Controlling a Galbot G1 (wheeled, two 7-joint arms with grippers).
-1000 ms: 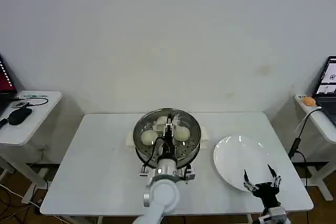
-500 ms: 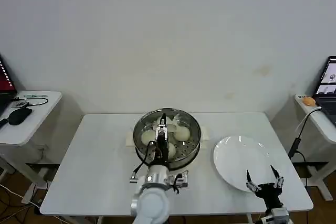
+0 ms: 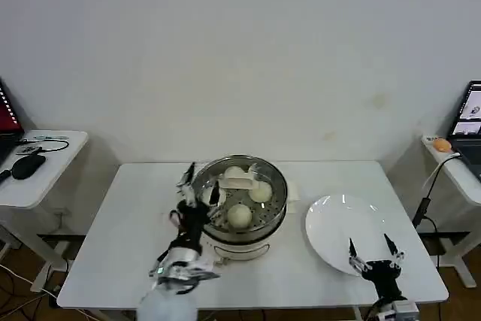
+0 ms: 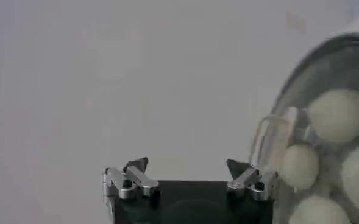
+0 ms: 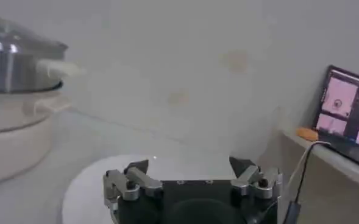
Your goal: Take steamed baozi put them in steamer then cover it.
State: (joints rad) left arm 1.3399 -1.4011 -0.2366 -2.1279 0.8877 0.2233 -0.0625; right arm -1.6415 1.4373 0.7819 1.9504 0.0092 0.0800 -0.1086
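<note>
jaws spread and empty on the left gripper (image 3: pixel 197 180) beside the covered steamer (image 3: pixel 239 199); right gripper (image 3: pixel 373 252) likewise.

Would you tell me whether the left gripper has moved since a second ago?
Yes. The left gripper has drawn off the cover toward the steamer's left rim.

Left gripper (image 3: pixel 197 183) raised over the table's left-centre, fingers spread wide and holding nothing, my arm rising from the near edge. Right gripper (image 3: pixel 373 248) low at the near right, fingers also apart and empty, pointing up and away.
</note>
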